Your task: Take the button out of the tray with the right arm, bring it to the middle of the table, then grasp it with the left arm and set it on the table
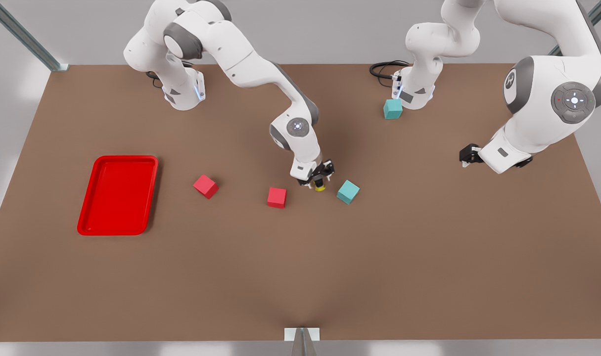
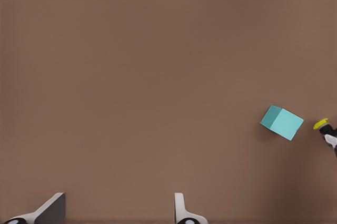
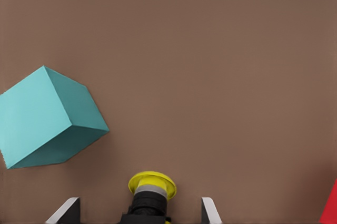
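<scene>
- We find the right end effector [image 1: 319,182] low over the middle of the brown surface [image 1: 300,277], on the arm reaching in from the front view's left.
- Its fingers [image 3: 209,210] are open around the button [image 1: 320,186]; in the right wrist view the dark body sits between them with the yellow cap [image 3: 152,183] pointing away from the wrist.
- We cannot tell whether the button touches the surface.
- The button lies between a red cube [image 1: 277,197] on the front view's left and a teal cube [image 1: 348,191] on the front view's right; the teal cube is near it but apart.
- A second red cube [image 1: 206,186] rests between the first red cube and the red tray [image 1: 118,195].
- The tray sits flat, well apart from the button, toward the front view's left side.
- A second teal cube [image 1: 392,109] stands just beside the base of the other arm at the far edge.
- The left end effector [image 2: 118,208] hangs above the surface on the front view's right, well apart from the button. Its fingers [image 2: 182,209] are spread with bare surface between them.
- From the left wrist view we see the near teal cube [image 2: 282,122] and, beyond it, the yellow cap [image 2: 320,124].
</scene>
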Robot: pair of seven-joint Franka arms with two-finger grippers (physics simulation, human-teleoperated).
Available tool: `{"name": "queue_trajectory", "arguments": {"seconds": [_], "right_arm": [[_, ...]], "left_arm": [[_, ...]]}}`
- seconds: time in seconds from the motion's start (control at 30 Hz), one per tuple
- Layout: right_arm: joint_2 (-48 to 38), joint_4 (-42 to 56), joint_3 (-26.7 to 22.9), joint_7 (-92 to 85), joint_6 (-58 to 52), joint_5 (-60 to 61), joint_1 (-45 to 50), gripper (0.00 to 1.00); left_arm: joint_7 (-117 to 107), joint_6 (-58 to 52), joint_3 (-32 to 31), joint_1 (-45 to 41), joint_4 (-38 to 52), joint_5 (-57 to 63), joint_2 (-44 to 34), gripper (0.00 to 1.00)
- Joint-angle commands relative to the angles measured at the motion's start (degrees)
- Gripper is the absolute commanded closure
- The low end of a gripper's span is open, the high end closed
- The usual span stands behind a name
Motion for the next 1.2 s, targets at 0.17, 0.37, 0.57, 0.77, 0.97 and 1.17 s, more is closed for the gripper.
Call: {"name": "queue_trajectory", "arguments": {"seconds": [0.17,0.37,0.57,0.77,0.97,1.17], "right_arm": [[-11.93,26.54,-0.15,-0.78,-71.67,-0.07,-26.99,0.0],[-12.02,34.11,-0.15,-7.2,-74.68,-9.73,-43.7,0.0],[-12.11,34.11,0.11,-12.53,-77.84,-11.84,-46.25,0.0],[-14.13,33.93,0.29,-25.22,-78.02,-13.16,-50.12,0.0],[-30.39,7.48,1.6,-24.69,-64.04,-13.95,-49.15,0.0],[-30.3,8.71,1.69,-24.87,-64.57,-13.95,-49.15,0.0]], "left_arm": [[-0.04,0.06,0.0,0.01,0.03,0.03,0.38,0.0],[-50.82,-0.29,-2.29,-19.06,1.34,-10.76,8.81,0.0],[-99.97,20.87,-2.29,-37.17,5.39,-16.4,27.27,0.0],[-107.45,40.93,-1.85,-41.21,-10.87,-9.55,27.45,0.0],[-107.36,52.26,-1.94,-42.44,-17.03,10.49,26.22,0.0],[-107.62,56.05,-2.02,-44.55,-18.17,10.23,28.95,0.0]]}}
